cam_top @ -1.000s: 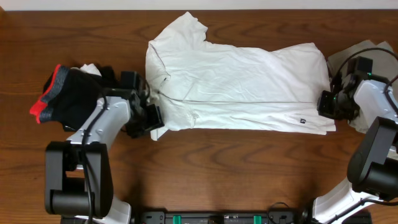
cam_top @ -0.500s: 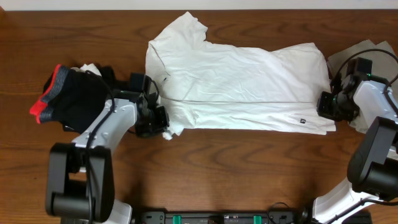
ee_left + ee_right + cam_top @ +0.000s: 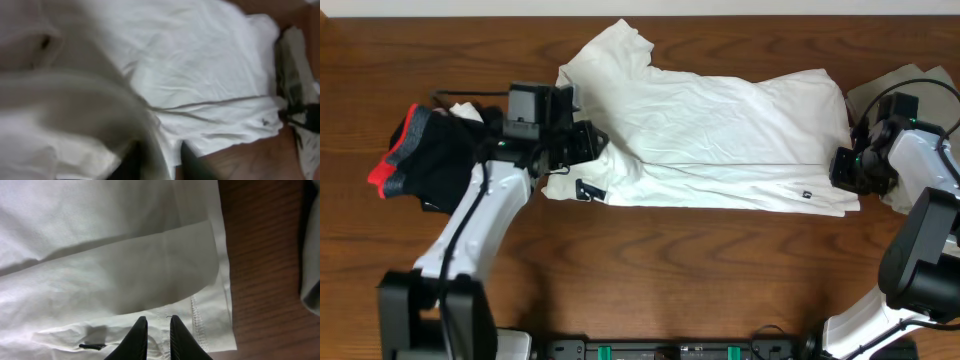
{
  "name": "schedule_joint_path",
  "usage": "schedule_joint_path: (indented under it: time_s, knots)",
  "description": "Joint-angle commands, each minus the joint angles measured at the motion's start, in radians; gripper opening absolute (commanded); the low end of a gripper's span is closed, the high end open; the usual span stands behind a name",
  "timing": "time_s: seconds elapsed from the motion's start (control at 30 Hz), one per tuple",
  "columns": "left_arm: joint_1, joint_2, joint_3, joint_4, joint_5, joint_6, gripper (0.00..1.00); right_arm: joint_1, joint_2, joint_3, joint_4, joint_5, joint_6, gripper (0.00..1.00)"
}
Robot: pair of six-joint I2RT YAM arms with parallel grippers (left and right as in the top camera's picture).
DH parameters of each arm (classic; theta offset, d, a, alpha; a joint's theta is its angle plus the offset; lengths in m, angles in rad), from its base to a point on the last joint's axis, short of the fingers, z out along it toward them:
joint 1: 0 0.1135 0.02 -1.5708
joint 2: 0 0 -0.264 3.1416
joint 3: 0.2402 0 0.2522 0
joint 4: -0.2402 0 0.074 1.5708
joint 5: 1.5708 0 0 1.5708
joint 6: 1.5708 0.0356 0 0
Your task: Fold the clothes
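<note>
The white T-shirt (image 3: 720, 135) lies across the table, folded lengthwise, with one sleeve pointing to the back. Its small black logo patch (image 3: 806, 195) is near the hem on the right and also shows in the right wrist view (image 3: 92, 346). My left gripper (image 3: 582, 142) is opening on the shirt's lifted left end, and the cloth (image 3: 160, 155) hangs between the blurred fingers. My right gripper (image 3: 844, 168) is at the hem on the right, its fingers (image 3: 159, 337) slightly apart over the white cloth by the stitched edge.
A black and red garment (image 3: 425, 155) with something white behind it lies at the left. A grey-white cloth (image 3: 910, 90) lies at the far right, beside the right arm, and shows in the right wrist view (image 3: 311, 275). Bare wood runs along the front.
My left gripper has risen and moved back and to the right, pulling the shirt's left end up off the table. The right gripper has not moved.
</note>
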Motion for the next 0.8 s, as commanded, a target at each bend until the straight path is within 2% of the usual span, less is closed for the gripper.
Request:
schedule_joint_path:
  time_s: [0.0, 0.1, 0.33, 0.5, 0.77]
  knots:
    - [0.001, 0.085, -0.001, -0.006, -0.013, -0.006, 0.49, 0.005, -0.013, -0.003, 0.001, -0.006, -0.005, 0.15]
    - [0.002, 0.120, -0.001, -0.035, -0.013, -0.006, 0.54, 0.005, -0.013, -0.003, -0.002, -0.006, -0.005, 0.15]
    - [0.004, 0.114, -0.001, -0.069, -0.065, 0.005, 0.56, 0.005, -0.013, -0.003, 0.002, -0.007, -0.005, 0.15]
    - [0.003, 0.119, -0.016, -0.132, -0.276, 0.005, 0.57, 0.005, -0.013, -0.003, 0.002, -0.007, -0.005, 0.15]
    - [0.003, 0.179, -0.075, -0.105, -0.287, 0.005, 0.57, 0.005, -0.013, -0.015, 0.031, -0.006, -0.005, 0.15]
